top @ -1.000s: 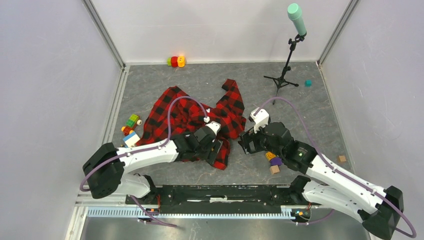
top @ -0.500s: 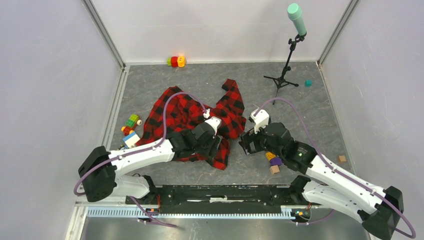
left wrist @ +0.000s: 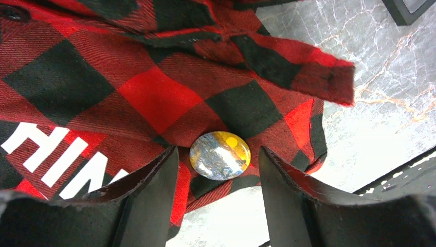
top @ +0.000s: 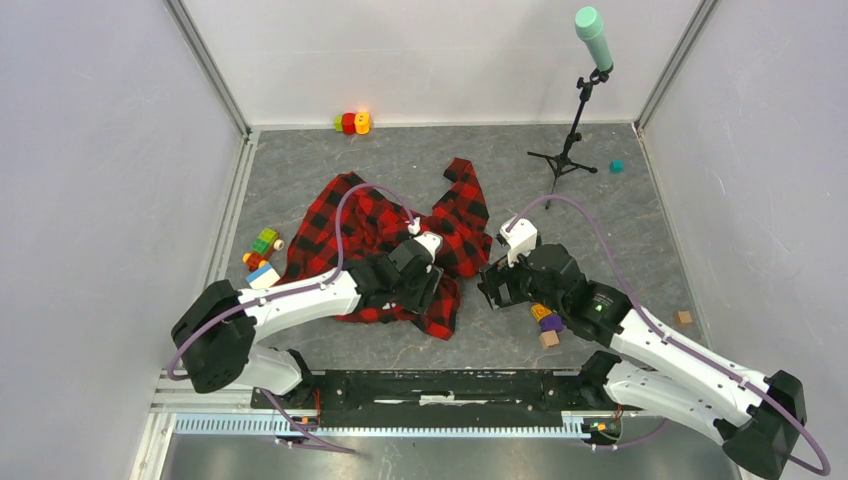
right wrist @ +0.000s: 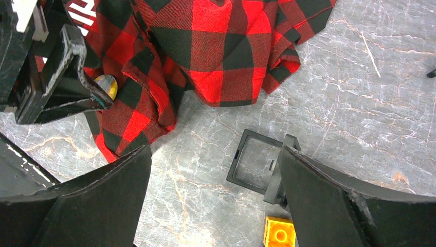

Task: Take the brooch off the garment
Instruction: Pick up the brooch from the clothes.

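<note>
The garment (top: 380, 235) is a red-and-black check shirt crumpled on the grey floor, with white block letters (left wrist: 56, 159) showing in the left wrist view. A round blue-and-yellow brooch (left wrist: 220, 155) is pinned near its lower hem and also shows in the right wrist view (right wrist: 107, 85). My left gripper (left wrist: 218, 164) is open, its fingers on either side of the brooch, just above it. My right gripper (right wrist: 213, 170) is open and empty over bare floor to the right of the shirt (right wrist: 216, 46).
A black square frame (right wrist: 257, 164) and a yellow brick (right wrist: 280, 234) lie under my right gripper. Toy blocks (top: 262, 258) lie left of the shirt and more (top: 351, 122) at the back wall. A microphone stand (top: 575, 120) is at the back right.
My left arm has shifted slightly over the shirt's lower hem, and the hem has not visibly changed. The right arm has not moved.
</note>
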{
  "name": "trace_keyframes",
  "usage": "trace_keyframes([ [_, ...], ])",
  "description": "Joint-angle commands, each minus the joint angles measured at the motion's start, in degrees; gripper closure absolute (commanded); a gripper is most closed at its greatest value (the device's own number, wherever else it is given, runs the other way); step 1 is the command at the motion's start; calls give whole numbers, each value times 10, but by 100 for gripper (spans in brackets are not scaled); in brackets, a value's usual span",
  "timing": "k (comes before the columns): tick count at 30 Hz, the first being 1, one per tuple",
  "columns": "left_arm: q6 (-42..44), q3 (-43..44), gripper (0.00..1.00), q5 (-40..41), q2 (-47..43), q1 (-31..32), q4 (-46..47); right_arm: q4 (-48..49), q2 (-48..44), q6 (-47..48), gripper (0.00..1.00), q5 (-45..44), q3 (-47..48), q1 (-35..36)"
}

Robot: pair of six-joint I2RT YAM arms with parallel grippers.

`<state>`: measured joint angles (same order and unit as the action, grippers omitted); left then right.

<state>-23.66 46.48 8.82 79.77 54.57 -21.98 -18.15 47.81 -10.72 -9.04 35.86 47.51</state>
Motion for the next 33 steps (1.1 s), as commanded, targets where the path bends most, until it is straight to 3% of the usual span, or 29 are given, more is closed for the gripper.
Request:
trace_keyframes([
  [1,25,-7,36,-40,-7,-17,30,5,-8,-5,2,6,2,-3],
  [10,28,-7,36,-58,10,-19,25,5,0,-7,2,12,6,-6],
  [17,20,-9,37,-23,29,-20,11,5,1,-6,2,17,7,-6],
  [33,3,-19,49,-71,43,-39,23,6,2,-6,2,23,8,-7],
])
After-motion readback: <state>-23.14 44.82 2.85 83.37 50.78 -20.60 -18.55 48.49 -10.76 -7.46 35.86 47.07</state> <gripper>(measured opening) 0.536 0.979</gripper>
